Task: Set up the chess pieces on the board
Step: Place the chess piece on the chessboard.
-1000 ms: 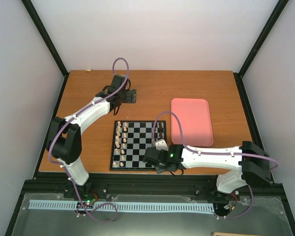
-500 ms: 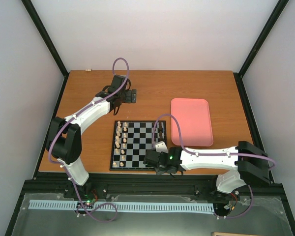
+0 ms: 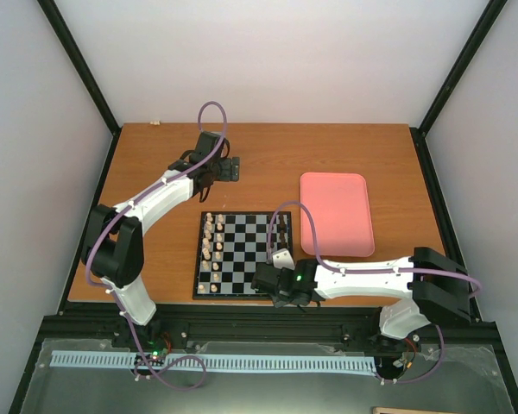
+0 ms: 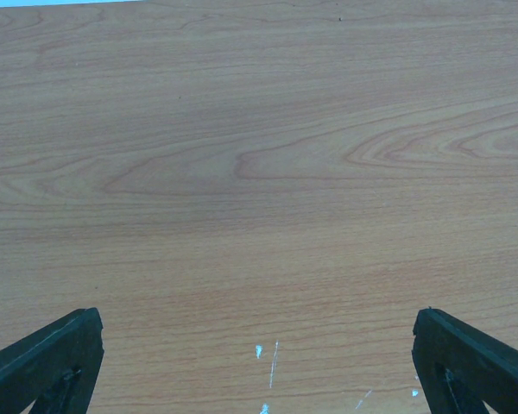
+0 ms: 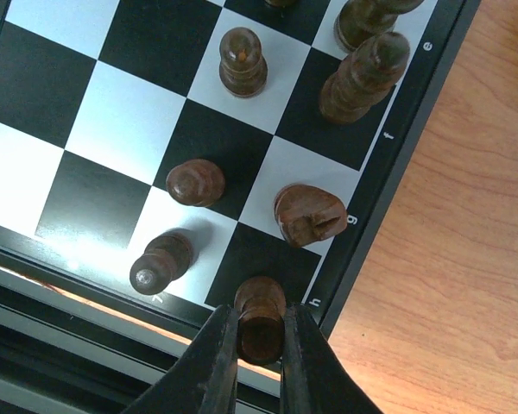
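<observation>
In the right wrist view my right gripper (image 5: 259, 332) is shut on a dark brown chess piece (image 5: 259, 312), held over the dark corner square of the board (image 5: 397, 168) beside the letter h. Other dark chess pieces stand near it: a knight (image 5: 309, 213), pawns (image 5: 195, 182) (image 5: 159, 261) (image 5: 243, 60) and a tall piece (image 5: 363, 76). From above, the right gripper (image 3: 273, 280) hangs at the near right corner of the board (image 3: 242, 293). My left gripper (image 3: 230, 169) is far back, well above bare wood, its fingers (image 4: 47, 358) spread wide and open, holding nothing.
A pink tray (image 3: 335, 212) lies right of the board. Pale cream pieces (image 3: 211, 241) line the board's left columns. The table's near edge and a black rail (image 3: 268, 323) run just below the right gripper.
The right arm has sunk slightly lower over the board's near right corner with the piece still gripped. The left arm has not moved.
</observation>
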`<state>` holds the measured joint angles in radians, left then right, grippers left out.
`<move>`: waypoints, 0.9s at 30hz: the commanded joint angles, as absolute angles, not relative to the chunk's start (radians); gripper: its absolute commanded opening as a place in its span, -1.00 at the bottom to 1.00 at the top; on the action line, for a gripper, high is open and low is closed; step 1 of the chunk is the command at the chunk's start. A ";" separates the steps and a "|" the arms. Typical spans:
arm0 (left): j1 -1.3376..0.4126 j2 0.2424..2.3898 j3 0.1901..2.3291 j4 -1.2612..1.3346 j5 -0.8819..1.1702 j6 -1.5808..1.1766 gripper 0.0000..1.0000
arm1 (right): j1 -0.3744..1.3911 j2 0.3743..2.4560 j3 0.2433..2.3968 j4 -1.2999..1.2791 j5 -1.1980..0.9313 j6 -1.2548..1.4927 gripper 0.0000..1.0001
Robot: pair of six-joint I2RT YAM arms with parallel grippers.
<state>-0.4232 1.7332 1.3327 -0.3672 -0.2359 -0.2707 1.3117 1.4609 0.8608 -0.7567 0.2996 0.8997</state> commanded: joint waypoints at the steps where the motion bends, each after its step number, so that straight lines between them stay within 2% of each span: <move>1: -0.419 1.748 1.371 -0.358 -0.246 -0.279 0.99 | 1.321 1.487 0.854 -0.739 0.323 0.921 -0.93; 7: -0.419 1.747 1.371 -0.358 -0.245 -0.279 0.99 | 1.321 1.500 0.854 -0.738 0.319 0.922 -0.89; 20: -0.419 1.744 1.371 -0.360 -0.244 -0.278 0.99 | 1.335 1.451 0.864 -0.757 0.298 0.898 -0.27; 27: -0.419 1.741 1.371 -0.362 -0.245 -0.277 1.00 | 1.354 1.397 0.892 -0.819 0.319 0.905 -0.16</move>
<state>-0.4232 1.7332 1.3327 -0.3672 -0.2363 -0.2707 1.3380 1.4483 0.8627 -0.7670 0.2913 0.8906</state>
